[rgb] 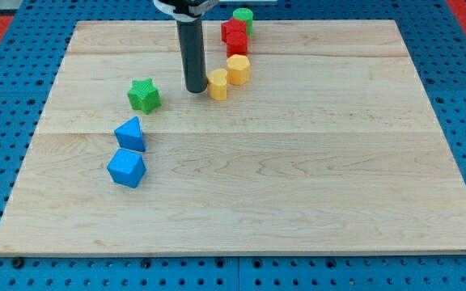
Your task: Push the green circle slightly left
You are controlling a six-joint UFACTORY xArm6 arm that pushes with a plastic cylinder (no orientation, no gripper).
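Note:
The green circle [243, 17] is a small green cylinder at the view's top edge of the wooden board [298, 178], just right of and behind the red blocks [234, 36]. My tip [195, 90] rests on the board well below and to the left of it, right beside the left side of a yellow block [218, 84]. A yellow hexagon [238, 69] sits between that yellow block and the red blocks.
A green star [144, 94] lies left of my tip. A blue triangular block [131, 133] and a blue block [126, 168] lie lower left. Blue pegboard [6, 162] surrounds the board.

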